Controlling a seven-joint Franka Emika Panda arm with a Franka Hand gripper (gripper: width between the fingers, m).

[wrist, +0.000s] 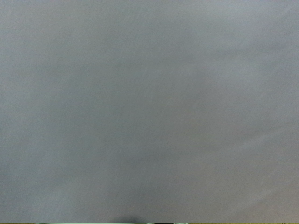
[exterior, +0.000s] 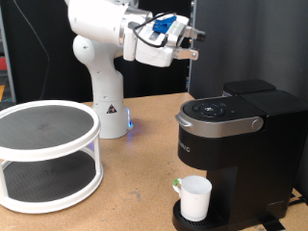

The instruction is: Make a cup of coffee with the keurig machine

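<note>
The black keurig machine [exterior: 229,135] stands at the exterior view's right on the wooden table, its lid with silver-grey trim down. The white cup [exterior: 195,197] stands upright on the machine's drip tray under the spout. My gripper [exterior: 192,45] is high above the machine, near the exterior view's top, pointing toward the right. Nothing shows between its fingers. The wrist view shows only a plain grey surface; no fingers and no object appear in it.
A white two-tier round rack [exterior: 46,154] with dark mesh shelves stands at the exterior view's left. The robot's white base [exterior: 106,91] is behind it at the middle. A dark panel stands behind the machine.
</note>
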